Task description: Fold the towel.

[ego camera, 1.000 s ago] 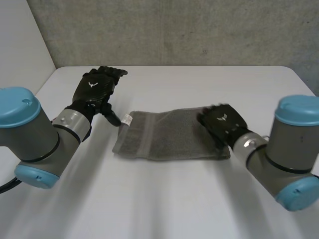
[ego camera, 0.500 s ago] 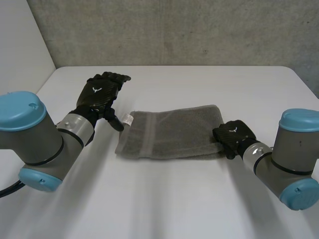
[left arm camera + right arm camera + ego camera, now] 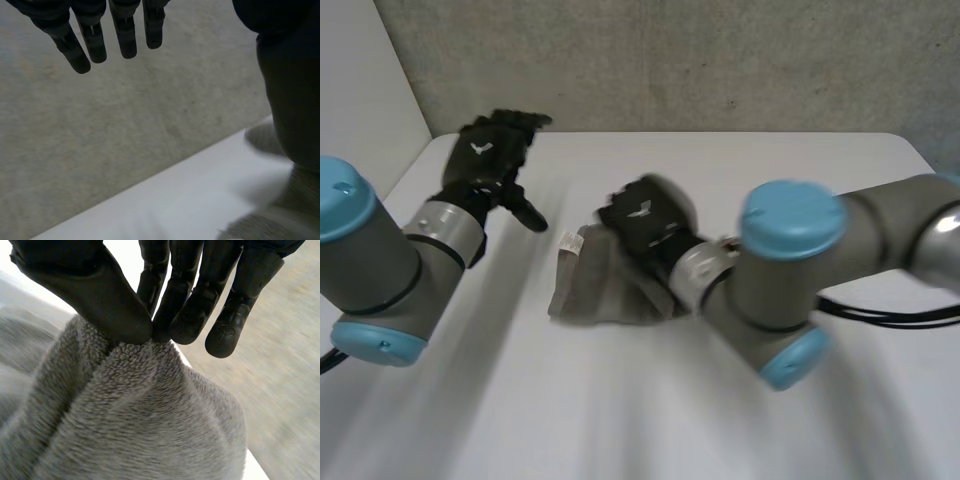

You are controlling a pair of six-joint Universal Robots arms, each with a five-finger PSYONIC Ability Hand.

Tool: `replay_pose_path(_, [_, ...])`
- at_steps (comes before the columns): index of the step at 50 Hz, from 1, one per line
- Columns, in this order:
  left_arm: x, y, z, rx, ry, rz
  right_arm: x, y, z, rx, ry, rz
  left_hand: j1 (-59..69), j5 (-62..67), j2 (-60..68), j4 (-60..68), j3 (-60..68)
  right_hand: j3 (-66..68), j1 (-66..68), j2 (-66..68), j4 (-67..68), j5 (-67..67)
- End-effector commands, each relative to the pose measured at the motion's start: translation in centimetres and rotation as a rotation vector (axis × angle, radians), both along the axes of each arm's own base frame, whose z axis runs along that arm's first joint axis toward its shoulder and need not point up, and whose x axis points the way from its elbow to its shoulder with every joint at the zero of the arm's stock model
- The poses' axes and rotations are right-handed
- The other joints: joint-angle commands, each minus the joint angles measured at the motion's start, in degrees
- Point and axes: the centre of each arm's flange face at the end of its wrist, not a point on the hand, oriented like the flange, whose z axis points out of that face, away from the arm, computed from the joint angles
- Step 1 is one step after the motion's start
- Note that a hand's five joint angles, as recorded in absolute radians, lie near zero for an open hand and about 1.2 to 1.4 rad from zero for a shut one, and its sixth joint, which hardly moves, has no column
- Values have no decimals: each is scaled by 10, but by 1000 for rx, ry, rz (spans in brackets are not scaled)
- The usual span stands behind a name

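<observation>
Grey towel (image 3: pixel 578 292) lies bunched on the white worktop (image 3: pixel 650 420), near the middle. Right hand (image 3: pixel 642 212) is over the towel; in its wrist view the thumb and fingers pinch a raised fold of the cloth, possibly an edge, hard to tell. Left hand (image 3: pixel 488 158) hangs above the worktop, apart from the towel's left end, fingers straight and holding nothing.
</observation>
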Motion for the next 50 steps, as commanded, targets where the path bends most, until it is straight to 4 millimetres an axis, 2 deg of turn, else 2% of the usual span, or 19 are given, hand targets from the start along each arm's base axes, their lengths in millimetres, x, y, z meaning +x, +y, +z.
replay_pose_path(1, [19, -10, 16, -5, 94, 78, 49, 38, -56, 44, 34, 179, -47, -121, -43, -45, -34, 33, 59, 33, 29, 33])
replay_pose_path(4, [22, -11, 16, -3, 100, 86, 56, 44, -66, 57, 36, 200, -47, -121, -43, -45, -34, 33, 59, 33, 29, 33])
replay_pose_path(11, [22, -12, 15, 0, 99, 87, 56, 45, -66, 110, 11, 193, -47, -121, -43, -45, -34, 33, 59, 33, 29, 33])
replay_pose_path(12, [22, -11, 14, 3, 98, 85, 53, 44, -65, 136, 2, 183, -47, -121, -43, -45, -34, -211, -185, -211, -215, -211])
replay_pose_path(13, [22, -11, 14, 3, 98, 85, 53, 44, -65, 136, 2, 183, -47, -121, -43, -45, -34, -214, -188, -213, -218, -214])
replay_pose_path(14, [21, -11, 15, 2, 98, 82, 50, 44, -59, 153, -8, 171, -47, -121, -43, -45, -34, -527, -501, -526, -531, -527])
replay_pose_path(15, [20, -10, 13, 8, 97, 79, 46, 43, -50, 157, -21, 155, -47, -121, -43, -45, -34, -667, -641, -667, -671, -667])
replay_pose_path(19, [16, -7, 10, 17, 93, 67, 35, 41, -35, 163, -39, 109, -48, -123, -45, -47, -35, -667, -641, -667, -671, -667])
replay_pose_path(22, [13, -5, 8, 23, 91, 55, 21, 31, -22, 181, -66, 29, -48, -123, -45, -47, -35, -667, -641, -667, -671, -667])
replay_pose_path(24, [9, -3, 3, 36, 87, 44, 13, 21, -16, 200, -91, -18, -47, -121, -43, -45, -34, -667, -641, -667, -671, -667])
replay_pose_path(26, [-7, 4, -9, 63, 73, 1, -3, 2, -8, 250, -146, -101, -47, -121, -43, -45, -34, -667, -641, -667, -671, -667])
replay_pose_path(32, [-21, 9, -31, 111, 45, -39, -16, -17, -7, 328, -206, -162, -45, -119, -41, -43, -32, -667, -641, -667, -671, -667])
replay_pose_path(34, [-33, 12, -51, 160, 20, -67, -19, -22, -10, 360, -214, -181, -45, -119, -41, -43, -32, -667, -641, -667, -671, -667])
replay_pose_path(35, [-33, 12, -51, 160, 20, -67, -19, -22, -10, 361, -214, -181, -45, -119, -41, -43, -32, -667, -641, -667, -671, -667])
replay_pose_path(37, [-42, 16, -71, 207, -7, -90, -21, -26, -21, 390, -198, -198, -45, -119, -41, -43, -32, -667, -641, -667, -671, -667])
replay_pose_path(38, [-42, 16, -71, 207, -7, -90, -21, -26, -21, 390, -197, -198, -45, -119, -41, -43, -32, -667, -641, -667, -671, -667])
replay_pose_path(42, [-44, 16, -99, 297, -47, -90, -21, -29, -47, 444, -147, -222, -41, -116, -38, -40, -29, -667, -641, -667, -671, -667])
replay_pose_path(45, [-44, 16, -113, 347, -70, -90, -24, -32, -62, 477, -112, -263, -40, -114, -36, -38, -27, -667, -641, -667, -671, -667])
replay_pose_path(50, [-44, 18, -121, 380, -84, -90, -31, -38, -74, 516, -76, -300, -38, -112, -35, -36, -25, -667, -641, -667, -671, -667])
